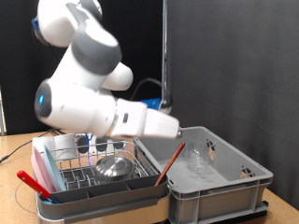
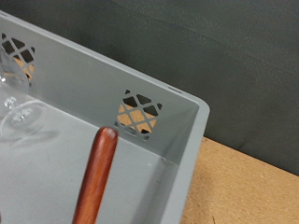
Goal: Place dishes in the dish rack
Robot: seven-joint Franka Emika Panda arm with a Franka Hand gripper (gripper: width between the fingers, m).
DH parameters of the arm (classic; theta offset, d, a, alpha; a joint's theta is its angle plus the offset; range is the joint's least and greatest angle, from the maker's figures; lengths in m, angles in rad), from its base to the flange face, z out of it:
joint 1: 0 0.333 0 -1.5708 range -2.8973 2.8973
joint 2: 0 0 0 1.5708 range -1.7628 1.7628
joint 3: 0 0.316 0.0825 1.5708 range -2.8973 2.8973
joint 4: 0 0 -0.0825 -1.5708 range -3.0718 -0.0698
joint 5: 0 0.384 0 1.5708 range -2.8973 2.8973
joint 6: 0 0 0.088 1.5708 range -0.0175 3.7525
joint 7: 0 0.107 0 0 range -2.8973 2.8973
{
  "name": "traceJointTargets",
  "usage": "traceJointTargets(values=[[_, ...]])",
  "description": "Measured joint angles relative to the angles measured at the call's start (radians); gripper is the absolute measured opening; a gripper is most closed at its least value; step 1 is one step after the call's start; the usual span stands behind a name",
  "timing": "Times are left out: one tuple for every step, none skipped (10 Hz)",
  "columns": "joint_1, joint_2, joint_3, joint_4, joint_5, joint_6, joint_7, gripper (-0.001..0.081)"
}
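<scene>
The dish rack (image 1: 70, 161) is a silver wire rack in a grey tray at the exterior view's lower left. A shiny steel bowl (image 1: 114, 168) lies in it. My gripper (image 1: 177, 133) hangs over the near edge of the grey crate, just to the right of the rack. A red-handled utensil (image 1: 169, 162) slants down right below it; the fingers themselves are hidden. In the wrist view the red handle (image 2: 94, 180) runs up the middle, with clear glassware (image 2: 19, 113) on the crate floor. The glassware also shows in the exterior view (image 1: 198, 161). A light blue plate shows in the rack.
The deep grey plastic crate (image 1: 245, 175) stands to the right of the rack, its perforated wall (image 2: 140, 112) close in the wrist view. A second red-handled utensil (image 1: 32, 182) lies at the rack's left end. A round rim (image 1: 21, 200) shows on the wooden table at the bottom left.
</scene>
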Motion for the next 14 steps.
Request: traceJointTargets(values=[[-0.005,-0.043,0.009,-0.015,-0.001,0.005,-0.003,0.0809],[-0.013,-0.101,0.006,-0.056,-0.002,0.023,-0.003,0.0809],[-0.012,-0.096,0.006,-0.055,0.001,0.019,-0.003,0.0809],[-0.010,-0.082,0.011,-0.048,0.001,-0.015,-0.038,0.0809],[-0.004,-0.064,0.026,-0.031,-0.010,-0.087,-0.096,0.0809],[0.013,-0.046,0.046,-0.007,-0.041,-0.158,-0.156,0.0809],[0.035,-0.039,0.064,0.012,-0.085,-0.210,-0.218,0.0809],[0.057,-0.037,0.082,0.027,-0.133,-0.259,-0.274,0.0809],[0.079,-0.037,0.097,0.039,-0.179,-0.293,-0.317,0.0809],[0.098,-0.041,0.116,0.039,-0.215,-0.302,-0.341,0.0809],[0.115,-0.051,0.134,0.034,-0.243,-0.302,-0.349,0.0809],[0.128,-0.068,0.152,0.023,-0.264,-0.299,-0.357,0.0809],[0.136,-0.092,0.174,0.005,-0.278,-0.284,-0.359,0.0809],[0.142,-0.119,0.189,-0.012,-0.300,-0.265,-0.359,0.0809]])
